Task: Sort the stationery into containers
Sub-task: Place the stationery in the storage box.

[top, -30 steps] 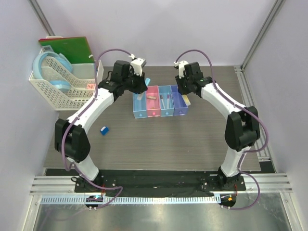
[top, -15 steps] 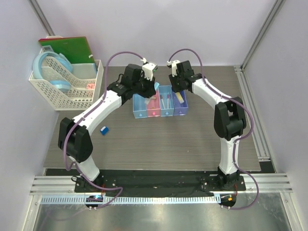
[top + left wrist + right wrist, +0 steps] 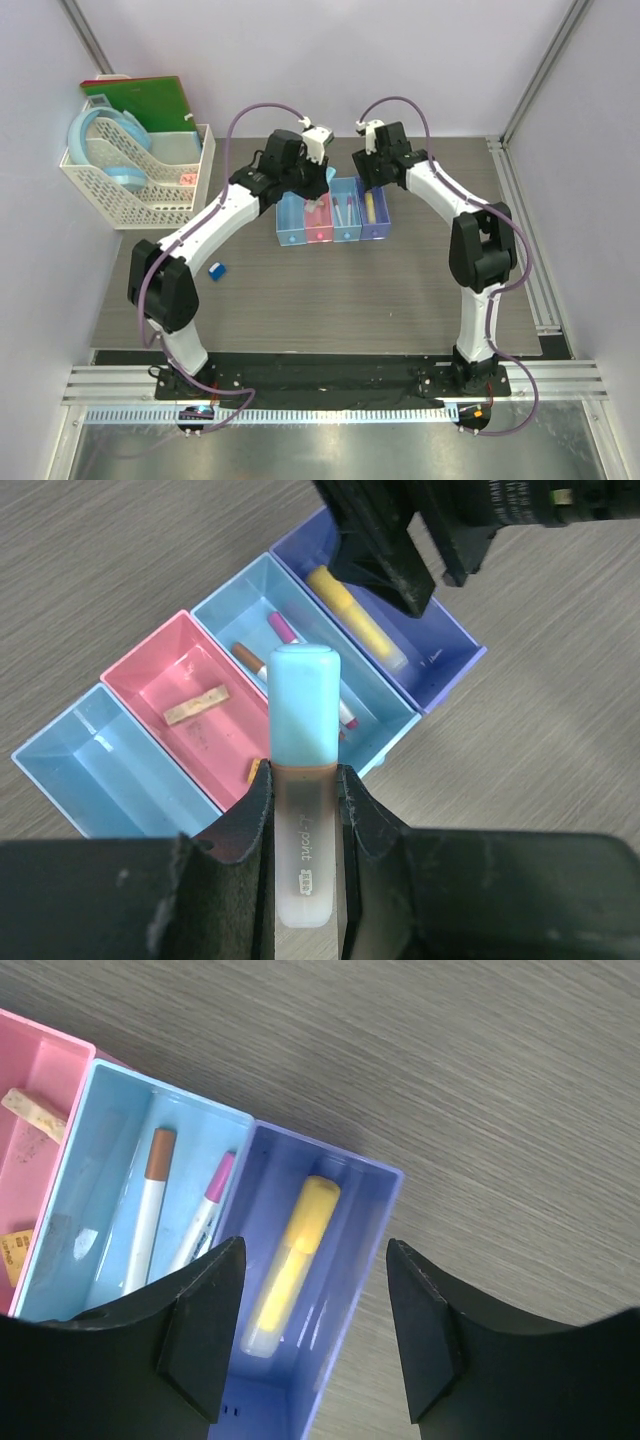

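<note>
My left end effector [image 3: 303, 792] is clamped on a blue-capped marker [image 3: 302, 705]. Its fingers press on the pale barrel, and the cap points out past the tips. Beneath and beyond that cap I see the row of joined bins. The blue bin [image 3: 95, 765] is off to the left of the tips. Next comes the pink bin [image 3: 150, 670] holding two tan erasers [image 3: 197, 704], then the light blue bin [image 3: 235, 605] with two thin pens [image 3: 283, 630] lying in it. My right end effector [image 3: 315, 1330] hangs with its jaws spread wide, gripping nothing. Straight below the gap, the yellow marker [image 3: 293, 1265] lies flat on the floor of the purple bin [image 3: 370, 1220]. Well away from both end effectors, the small blue cube [image 3: 216, 270] sits on the worktop [image 3: 400, 290], out on the left arm's side.
</note>
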Robot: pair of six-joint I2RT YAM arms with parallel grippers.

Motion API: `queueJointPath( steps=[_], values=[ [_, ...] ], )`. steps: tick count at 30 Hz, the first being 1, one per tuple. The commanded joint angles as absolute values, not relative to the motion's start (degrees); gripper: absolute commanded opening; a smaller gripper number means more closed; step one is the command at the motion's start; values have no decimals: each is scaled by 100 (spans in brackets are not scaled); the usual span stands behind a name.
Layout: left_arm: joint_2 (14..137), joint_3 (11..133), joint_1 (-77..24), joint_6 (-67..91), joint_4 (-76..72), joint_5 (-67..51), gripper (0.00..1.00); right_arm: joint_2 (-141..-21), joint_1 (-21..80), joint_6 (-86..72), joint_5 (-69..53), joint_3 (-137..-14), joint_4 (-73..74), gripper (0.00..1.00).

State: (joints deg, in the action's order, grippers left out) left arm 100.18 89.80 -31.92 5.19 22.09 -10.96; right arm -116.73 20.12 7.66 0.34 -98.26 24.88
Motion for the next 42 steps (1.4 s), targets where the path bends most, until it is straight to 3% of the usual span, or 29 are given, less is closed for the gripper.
queueJointPath(
  steps=[1,8,18,38,42],
  values=[
    [10203,9483,-3357,632,2039,-800,0,-10593,1637,589,359,-9730,2373,64],
    [11380,10502,-3515,1327,2259,-1212,0,-9415,521,589,422,-8931,2364,66],
    [13156,12444,-3639,1837,2496,-1705,0,-8254,-167,738,475,-7332,2268,67],
    [14062,12876,-3551,2654,1749,-2084,0,-7954,-176,686,378,-6592,2074,67],
    [14107,12902,-3542,2470,1784,-1899,25,-7928,-176,686,343,-6530,2057,67]
  ],
)
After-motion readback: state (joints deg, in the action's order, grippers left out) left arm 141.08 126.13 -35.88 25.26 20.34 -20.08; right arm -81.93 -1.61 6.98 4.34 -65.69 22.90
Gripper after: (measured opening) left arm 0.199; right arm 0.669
